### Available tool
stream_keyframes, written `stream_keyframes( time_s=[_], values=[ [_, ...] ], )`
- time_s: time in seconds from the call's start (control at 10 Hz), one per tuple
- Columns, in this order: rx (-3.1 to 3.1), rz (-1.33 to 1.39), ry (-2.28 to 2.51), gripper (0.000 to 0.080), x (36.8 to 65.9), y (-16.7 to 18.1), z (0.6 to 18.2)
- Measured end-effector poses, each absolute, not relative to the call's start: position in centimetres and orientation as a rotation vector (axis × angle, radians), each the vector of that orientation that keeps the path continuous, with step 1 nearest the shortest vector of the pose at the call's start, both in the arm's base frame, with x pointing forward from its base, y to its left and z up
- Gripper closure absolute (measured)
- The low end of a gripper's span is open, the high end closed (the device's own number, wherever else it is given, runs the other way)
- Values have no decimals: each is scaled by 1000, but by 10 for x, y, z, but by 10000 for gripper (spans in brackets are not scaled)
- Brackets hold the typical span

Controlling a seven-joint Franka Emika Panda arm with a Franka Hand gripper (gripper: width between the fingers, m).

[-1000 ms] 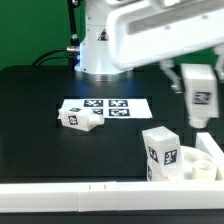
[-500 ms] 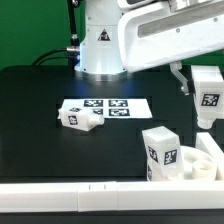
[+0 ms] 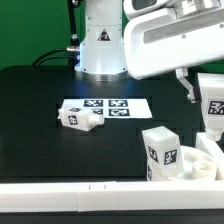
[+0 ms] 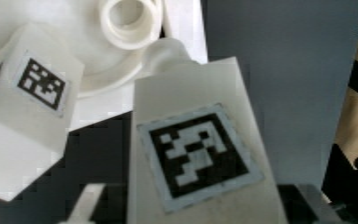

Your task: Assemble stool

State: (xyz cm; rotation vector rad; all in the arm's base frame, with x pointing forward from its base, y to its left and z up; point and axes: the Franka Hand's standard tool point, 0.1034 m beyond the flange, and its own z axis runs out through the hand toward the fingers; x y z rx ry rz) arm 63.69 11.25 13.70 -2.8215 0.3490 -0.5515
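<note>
My gripper (image 3: 207, 92) is shut on a white blocky stool leg (image 3: 214, 108) with a black-and-white tag and holds it upright in the air above the round white seat (image 3: 207, 163), at the exterior view's right edge. In the wrist view the held leg (image 4: 194, 140) fills the middle between my fingers (image 4: 94, 205); the seat (image 4: 126, 40) lies beyond it. A second leg (image 3: 160, 150) stands upright at the seat's rim and also shows in the wrist view (image 4: 25, 100). A third leg (image 3: 78, 118) lies on its side on the marker board (image 3: 125, 106).
The robot base (image 3: 100, 45) stands at the back centre. A long white rail (image 3: 60, 195) runs along the front edge of the black table (image 3: 40, 130). A green backdrop is behind.
My gripper has carried the held leg toward the exterior view's right and slightly down, nearer above the seat. The other legs and the seat have not moved.
</note>
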Motion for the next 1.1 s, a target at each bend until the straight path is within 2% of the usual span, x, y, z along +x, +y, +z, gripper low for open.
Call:
stream_keyframes(
  time_s=[0.1,0.3,0.7,1.1],
  values=[
    [-2823,-549,351,477,637,112,136],
    [-2841,-584,358,477,634,103,116],
    [-2856,-548,367,477,629,103,92],
    [-2854,-582,369,477,632,107,90]
  ],
)
